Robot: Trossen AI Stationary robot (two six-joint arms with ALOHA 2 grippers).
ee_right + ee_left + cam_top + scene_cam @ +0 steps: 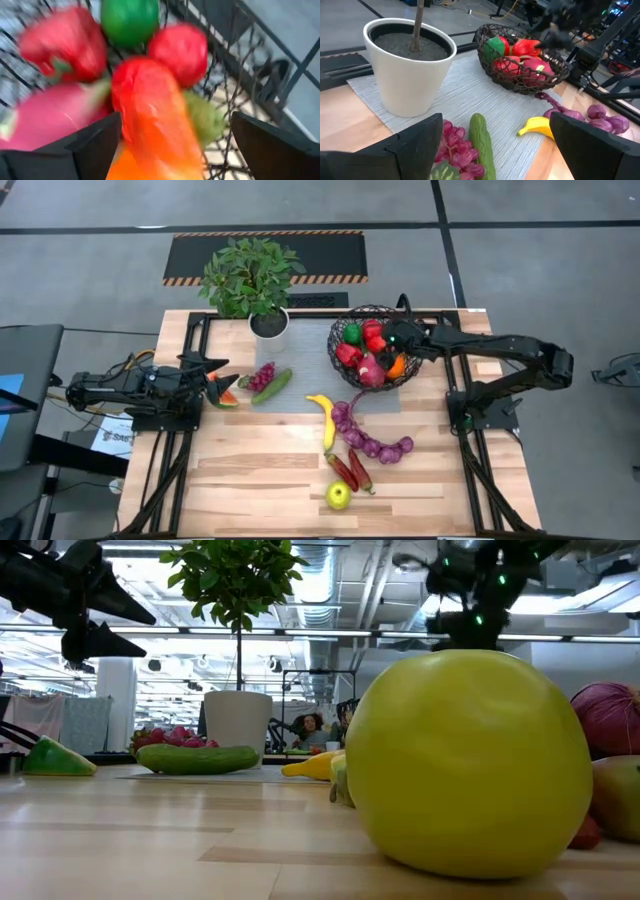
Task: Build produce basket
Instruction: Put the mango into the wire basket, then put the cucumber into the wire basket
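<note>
The dark wire basket (340, 358) stands at the table's far right on a grey mat and holds red, green, pink and orange pieces. My right gripper (390, 345) is open over the basket's right side. Its fingers stand wide on either side of an orange-red piece (155, 115), which lies on the pile. My left gripper (218, 373) is open and empty at the table's left, above a watermelon slice (228, 397). Red grapes (262, 375), a cucumber (273, 386), a banana (324, 420), a string of purple onions (368, 438), chillies (350, 470) and a yellow-green apple (338, 496) lie on the table.
A leafy plant in a white pot (270, 325) stands at the far edge, left of the basket. The grey mat (300, 395) lies under the pot, basket, cucumber and red grapes. Black frame rails (470, 440) run along the table's left and right sides.
</note>
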